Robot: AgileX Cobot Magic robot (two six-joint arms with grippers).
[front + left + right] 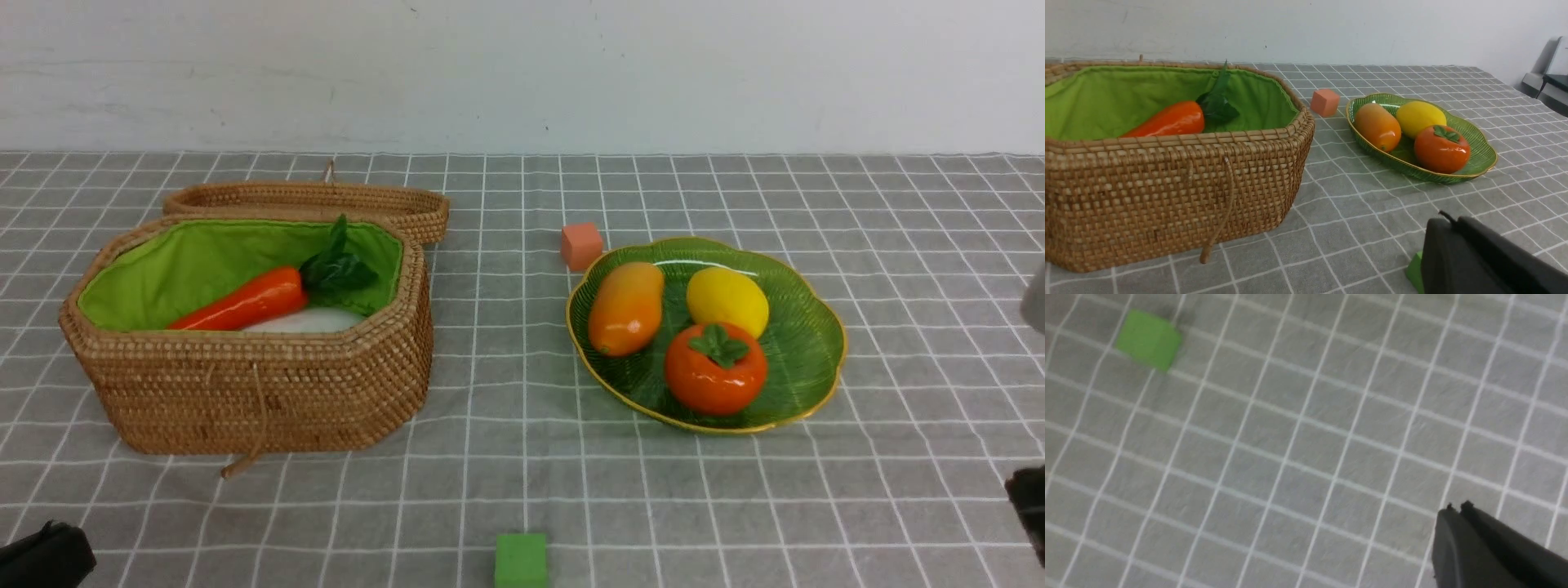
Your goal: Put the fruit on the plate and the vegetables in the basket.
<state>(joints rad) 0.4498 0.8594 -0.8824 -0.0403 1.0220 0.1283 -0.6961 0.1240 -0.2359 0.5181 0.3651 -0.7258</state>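
Fruit sits sorted on the plate (816, 359): mango (625, 307), lemon (727, 301) and the round orange one (715, 368) all inside the rim. Carrot (241, 304) and white radish (306, 321) lie in the basket (245, 392), the carrot's long axis slanting with leaves toward the far wall; the eggplant cannot be seen. Left gripper (1447, 222) is held up, pinched closed and empty, nearer the basket. Right gripper (1455, 510), likewise closed and empty, hangs over bare cloth. Judgement: sorting appears complete; no further reach seems called for.
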